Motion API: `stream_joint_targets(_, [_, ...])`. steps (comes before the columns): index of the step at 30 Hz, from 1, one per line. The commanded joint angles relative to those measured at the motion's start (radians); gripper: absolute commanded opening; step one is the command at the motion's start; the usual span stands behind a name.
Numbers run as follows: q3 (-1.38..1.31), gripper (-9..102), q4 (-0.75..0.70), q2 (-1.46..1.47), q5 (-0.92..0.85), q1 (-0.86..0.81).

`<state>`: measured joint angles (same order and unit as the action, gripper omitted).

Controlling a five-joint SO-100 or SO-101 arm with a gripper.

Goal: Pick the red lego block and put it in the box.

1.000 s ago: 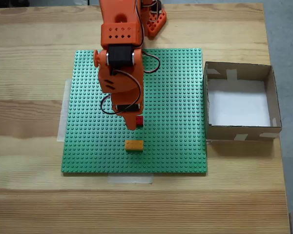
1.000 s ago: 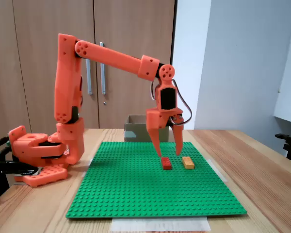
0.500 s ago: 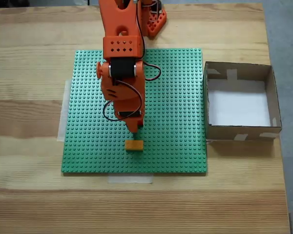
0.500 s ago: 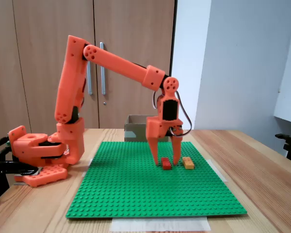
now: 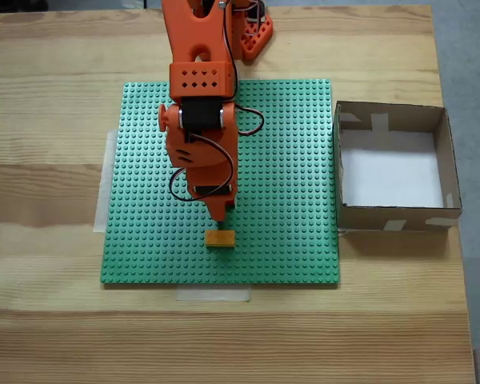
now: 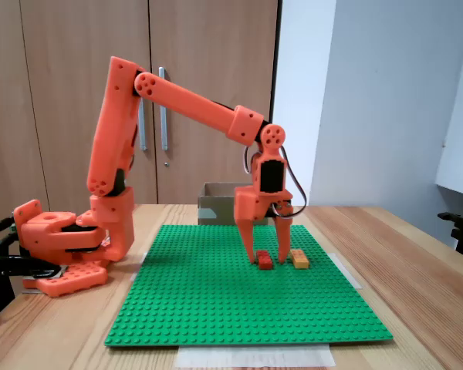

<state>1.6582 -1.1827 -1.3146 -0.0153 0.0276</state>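
Claw (image 6: 264, 256) part open, fingers straddling red lego block (image 6: 265, 260), not gripping it

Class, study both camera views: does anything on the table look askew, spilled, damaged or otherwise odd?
Nothing stands out. The red lego block and yellow brick lie flat on the green baseplate, and the box stands upright.

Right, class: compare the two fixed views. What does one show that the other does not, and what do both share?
A fixed view looks down into the box, showing its white bottom and tape patches. Another fixed view shows the red lego block on the baseplate inside the open end effector, with cupboard doors behind. Both share the green baseplate, the yellow-orange brick and the orange arm.
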Motion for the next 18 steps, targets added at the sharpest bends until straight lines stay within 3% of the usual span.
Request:
stream_joint_targets(1, [-0.040, 22, -0.003, -0.006, -0.011, -0.006])
stream_joint_targets(5, [-0.040, 19, -0.005, -0.006, -0.011, -0.006])
stream_joint_targets(13, [-0.029, 0, 0.005, -0.018, -0.012, -0.006])
stream_joint_targets(18, [-0.021, -1, 0.014, -0.031, -0.018, -0.008])
